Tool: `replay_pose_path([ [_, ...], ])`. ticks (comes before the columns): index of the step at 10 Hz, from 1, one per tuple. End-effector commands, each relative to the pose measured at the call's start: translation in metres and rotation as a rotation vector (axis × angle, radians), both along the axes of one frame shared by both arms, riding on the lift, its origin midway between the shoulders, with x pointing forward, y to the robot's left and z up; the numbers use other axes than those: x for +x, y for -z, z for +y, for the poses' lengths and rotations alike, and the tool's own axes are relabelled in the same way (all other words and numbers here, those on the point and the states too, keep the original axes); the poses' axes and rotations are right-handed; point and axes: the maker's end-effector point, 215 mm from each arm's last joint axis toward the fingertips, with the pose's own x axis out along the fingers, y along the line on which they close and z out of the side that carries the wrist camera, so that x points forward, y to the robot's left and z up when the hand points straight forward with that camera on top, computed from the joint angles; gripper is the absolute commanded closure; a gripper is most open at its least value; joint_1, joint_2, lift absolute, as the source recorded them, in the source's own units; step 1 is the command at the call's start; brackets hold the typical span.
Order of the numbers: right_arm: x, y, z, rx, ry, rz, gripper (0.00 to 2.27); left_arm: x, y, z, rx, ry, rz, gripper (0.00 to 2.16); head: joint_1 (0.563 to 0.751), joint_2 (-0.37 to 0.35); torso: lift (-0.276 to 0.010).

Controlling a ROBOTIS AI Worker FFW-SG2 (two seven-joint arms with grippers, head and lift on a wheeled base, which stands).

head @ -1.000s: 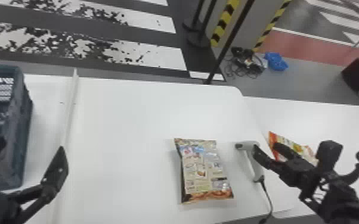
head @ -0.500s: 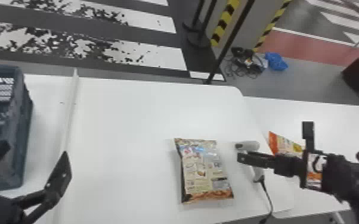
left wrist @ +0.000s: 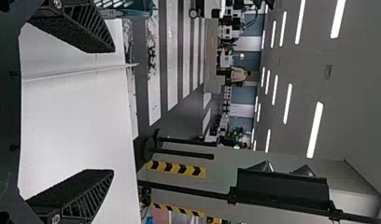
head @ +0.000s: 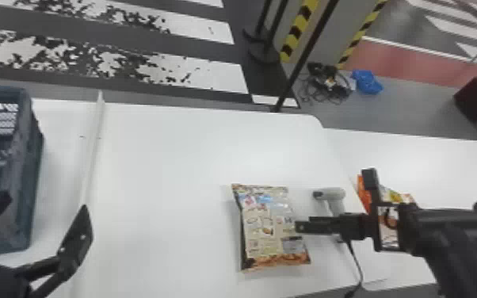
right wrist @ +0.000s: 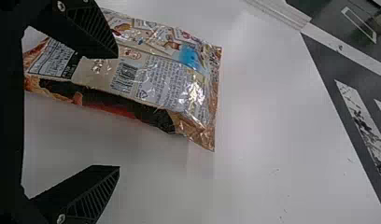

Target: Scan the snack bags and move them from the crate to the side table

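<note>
Snack bag [head: 263,234] flat on white table [head: 170,178], beside the handheld scanner [head: 334,195]. I have my right gripper [head: 298,226] at its scanner-side edge, fingers spread, empty; left gripper [head: 47,201] parted, empty, near crate [head: 29,178].
</note>
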Motion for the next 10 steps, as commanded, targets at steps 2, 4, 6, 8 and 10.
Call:
replay_pose_path([
  [2,-0.007,0.017,0.029,0.013,-0.060,0.035,0.07,0.003,0.000,0.000,-0.002,-0.001,-0.005,0.07,0.695,-0.350,-0.087],
  [4,-0.006,0.021,0.041,0.012,-0.085,0.053,1.05,0.004,0.004,0.000,-0.002,-0.001,-0.001,0.07,0.695,-0.350,-0.087],
  [6,-0.004,0.022,0.042,0.012,-0.083,0.036,2.24,0.006,0.004,0.001,-0.008,-0.002,-0.004,0.07,0.695,-0.350,-0.087],
  [8,-0.006,0.003,0.033,0.018,-0.056,-0.006,2.24,0.008,0.004,0.002,-0.012,-0.007,-0.012,0.07,0.695,-0.350,-0.087],
  [10,-0.010,-0.033,0.031,0.043,-0.022,-0.050,2.24,0.010,0.002,0.001,-0.017,-0.007,-0.019,0.07,0.695,-0.350,-0.087],
])
